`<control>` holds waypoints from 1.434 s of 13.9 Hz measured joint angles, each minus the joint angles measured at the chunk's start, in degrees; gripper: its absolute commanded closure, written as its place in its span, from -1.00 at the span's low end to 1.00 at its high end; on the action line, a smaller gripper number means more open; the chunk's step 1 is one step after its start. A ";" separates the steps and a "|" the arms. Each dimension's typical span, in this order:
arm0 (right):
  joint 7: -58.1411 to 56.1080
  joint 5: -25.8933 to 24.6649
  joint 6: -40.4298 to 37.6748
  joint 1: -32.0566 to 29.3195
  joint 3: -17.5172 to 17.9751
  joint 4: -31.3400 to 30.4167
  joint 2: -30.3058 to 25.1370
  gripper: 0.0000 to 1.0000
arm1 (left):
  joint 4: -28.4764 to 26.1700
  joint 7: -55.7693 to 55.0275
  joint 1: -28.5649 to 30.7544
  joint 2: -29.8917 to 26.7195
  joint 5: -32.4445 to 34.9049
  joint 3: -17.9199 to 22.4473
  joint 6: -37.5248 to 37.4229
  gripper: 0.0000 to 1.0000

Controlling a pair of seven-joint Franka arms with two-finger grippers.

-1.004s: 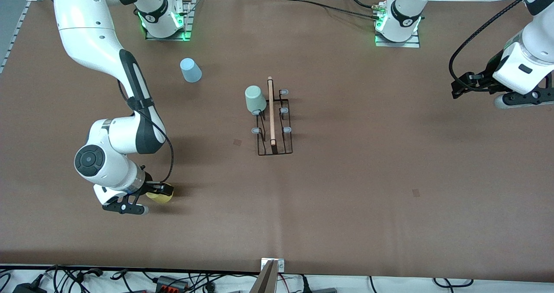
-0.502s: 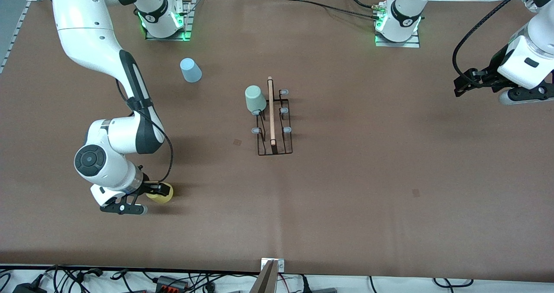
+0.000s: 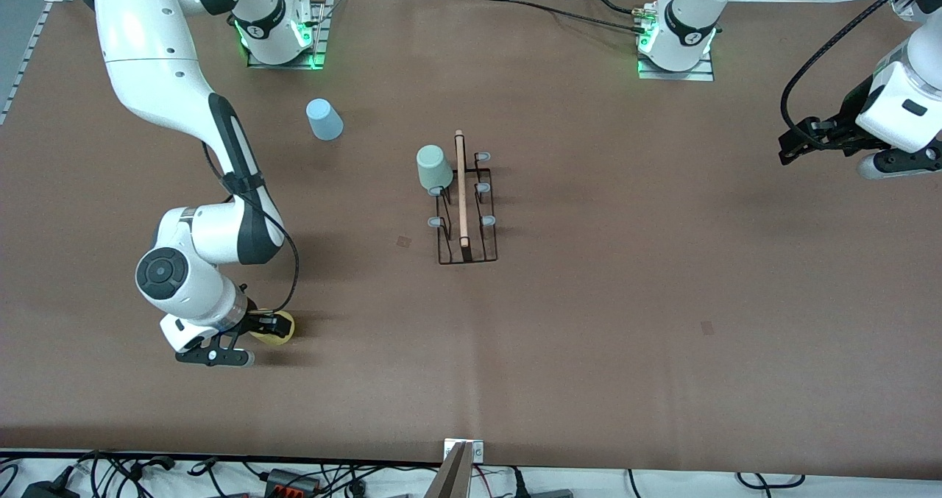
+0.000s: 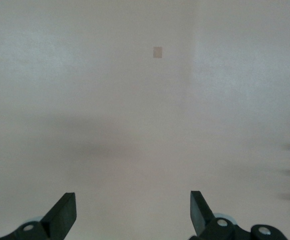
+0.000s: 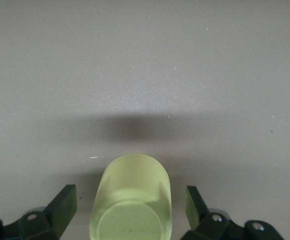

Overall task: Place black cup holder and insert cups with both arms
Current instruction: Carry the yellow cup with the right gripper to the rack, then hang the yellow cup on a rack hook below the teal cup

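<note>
The black cup holder (image 3: 466, 251) stands mid-table with its wooden handle (image 3: 461, 189) on top. A pale green cup (image 3: 434, 168) sits upside down on a peg at the rack's end nearest the bases. The light blue cup (image 3: 324, 119) stands upside down on the table toward the right arm's base. The yellow cup (image 3: 280, 329) lies near the right arm's end. My right gripper (image 3: 266, 327) is open with a finger on each side of the yellow cup (image 5: 131, 200), gaps showing on both sides. My left gripper (image 3: 798, 141) is open and empty (image 4: 133, 207), up over the left arm's end.
Five pale-tipped pegs of the rack are bare, such as one (image 3: 487, 221) beside the handle. A small mark (image 3: 404, 241) is on the brown table cover. Cables and a metal bracket (image 3: 464, 450) lie along the table's edge nearest the camera.
The left arm has drawn its gripper a little toward its end of the table and its base. The right arm's elbow has shifted slightly; its gripper stays around the yellow cup.
</note>
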 measured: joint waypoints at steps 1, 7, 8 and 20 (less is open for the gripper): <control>-0.38 -0.02 0.01 0.02 0.01 0.00 0.00 0.31 | 0.00 0.00 0.00 0.00 0.00 0.00 0.00 -1.00; -5.98 -0.03 -10.91 0.18 0.02 2.56 -1.78 0.51 | -0.01 0.00 0.00 0.00 0.00 0.00 -0.08 -1.00; -6.47 -0.03 -14.51 0.49 0.10 3.35 -3.33 0.51 | -0.01 0.00 0.00 0.00 0.00 0.00 -0.09 -1.00; 15.16 0.07 -28.17 24.30 1.11 2.74 -13.75 0.51 | -0.02 0.00 -0.01 0.00 0.00 -0.02 -0.26 -1.00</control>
